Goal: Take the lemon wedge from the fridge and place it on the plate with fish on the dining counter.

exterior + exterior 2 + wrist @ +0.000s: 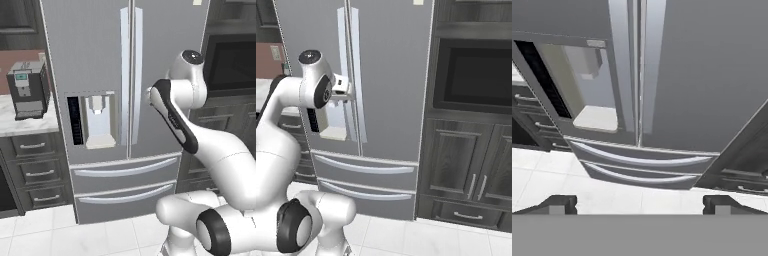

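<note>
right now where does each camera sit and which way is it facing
Left base view: behind the arm to its left, facing the tall grey steel French-door fridge and black coffee machine; white arm at lower right.
Right base view: behind to its right, facing the fridge and dark built-in oven; arm at lower left.
Hand view: on the hand, looking down the fridge front; open tool tips at the bottom.
All three share the fridge's closed doors.

Marble worktop (15, 122) (over dark drawers) bears a coffee machine (27, 89)
</note>
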